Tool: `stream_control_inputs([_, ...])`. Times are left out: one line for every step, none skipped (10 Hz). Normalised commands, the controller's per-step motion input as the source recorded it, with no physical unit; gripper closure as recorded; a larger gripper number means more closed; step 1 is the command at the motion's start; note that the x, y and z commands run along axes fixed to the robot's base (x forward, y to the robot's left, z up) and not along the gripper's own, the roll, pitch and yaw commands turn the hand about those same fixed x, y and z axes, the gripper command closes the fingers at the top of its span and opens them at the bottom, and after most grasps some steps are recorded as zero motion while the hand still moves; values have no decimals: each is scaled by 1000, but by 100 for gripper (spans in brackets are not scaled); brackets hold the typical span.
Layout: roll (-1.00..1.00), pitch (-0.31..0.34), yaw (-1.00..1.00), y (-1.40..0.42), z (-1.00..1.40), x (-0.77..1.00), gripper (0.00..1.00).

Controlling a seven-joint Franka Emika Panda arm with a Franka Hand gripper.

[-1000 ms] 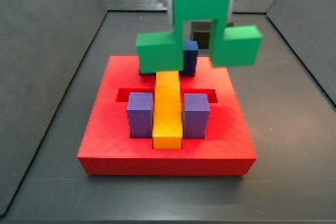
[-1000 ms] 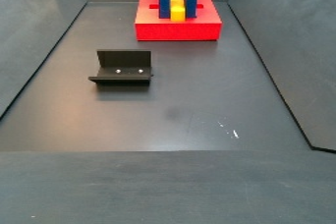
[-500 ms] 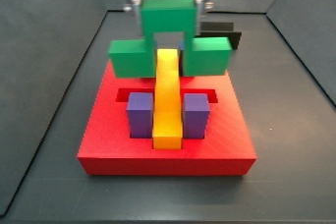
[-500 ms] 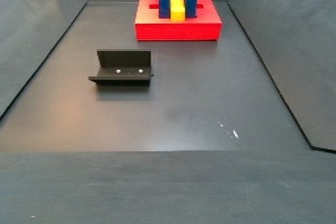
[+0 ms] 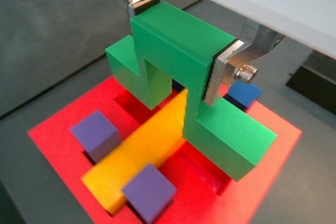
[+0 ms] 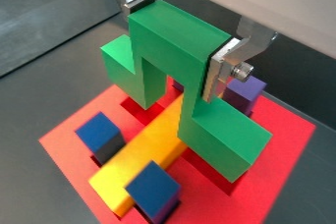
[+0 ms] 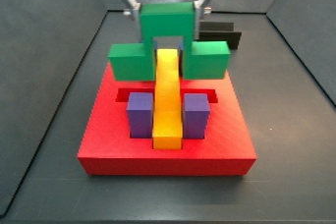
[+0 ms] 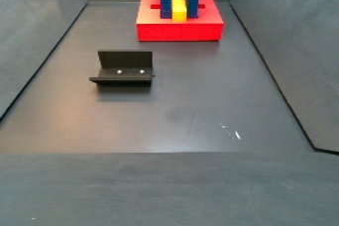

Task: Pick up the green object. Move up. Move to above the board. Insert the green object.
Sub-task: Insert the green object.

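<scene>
green object (image 7: pixel 168 46) gripped by hand (image 7: pixel 167 16) over board (image 7: pixel 168 130)

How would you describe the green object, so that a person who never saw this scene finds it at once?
Find the red board at the far end of the dark floor. Directly above its far part, the hand grips the green object, straddling the yellow bar. It is the only green, arch-shaped piece, wider than the purple cubes.

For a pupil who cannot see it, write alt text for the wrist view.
The claw grips the green object, which straddles the yellow bar on the red board. Purple cubes flank the bar.
</scene>
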Motion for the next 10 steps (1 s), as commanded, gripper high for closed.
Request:
stream_control_inputs([-177, -1, -11, 43, 0, 183, 100])
stream_control_inputs([-64, 0, 0, 0, -111, 0, 100])
stream_control_inputs([-87, 0, -34, 0, -149, 0, 100])
stream_control_inputs([-60, 0, -51, 0, -194, -49, 100])
stream_control_inputs([-116, -9, -69, 0, -269, -80, 100])
stream_control_inputs([-263, -51, -100, 0, -203, -80, 100])
stream_control_inputs([-227, -56, -40, 0, -191, 0, 100])
stream_control_inputs([-57, 0, -26, 0, -31, 0, 100])
stream_control_inputs([9, 0, 0, 0, 0, 0, 100])
stream_control_inputs([17, 0, -23, 0, 0, 0, 100])
